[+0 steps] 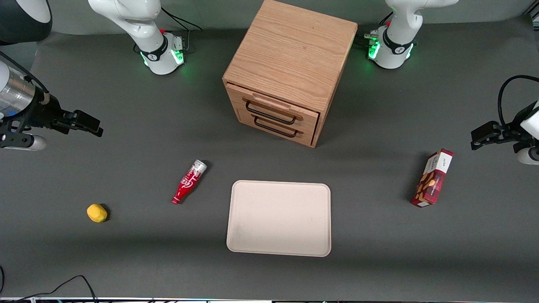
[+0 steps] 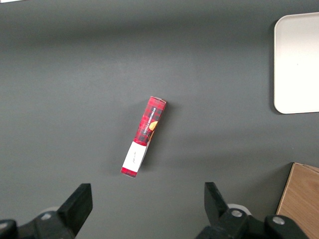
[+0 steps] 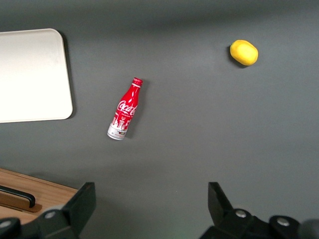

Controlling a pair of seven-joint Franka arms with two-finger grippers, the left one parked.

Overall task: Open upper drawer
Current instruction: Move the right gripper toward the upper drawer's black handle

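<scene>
The light-oak cabinet (image 1: 294, 54) stands at the middle of the table, its front turned toward the front camera. The upper drawer (image 1: 276, 107) with its black wire handle (image 1: 269, 114) sits above the similar lower drawer (image 1: 278, 128); its front juts out very slightly. My gripper (image 1: 93, 126) hovers above bare table toward the working arm's end, well away from the cabinet, open and empty. In the right wrist view the gripper (image 3: 149, 201) has its fingers wide apart, with a corner of the cabinet front (image 3: 30, 194) and a black handle (image 3: 17, 196) beside it.
A red cola bottle (image 1: 188, 182) lies between my gripper and a beige tray (image 1: 278, 218), both nearer the front camera than the cabinet. A yellow lemon (image 1: 97, 213) lies nearer the camera than my gripper. A red cracker box (image 1: 433, 178) lies toward the parked arm's end.
</scene>
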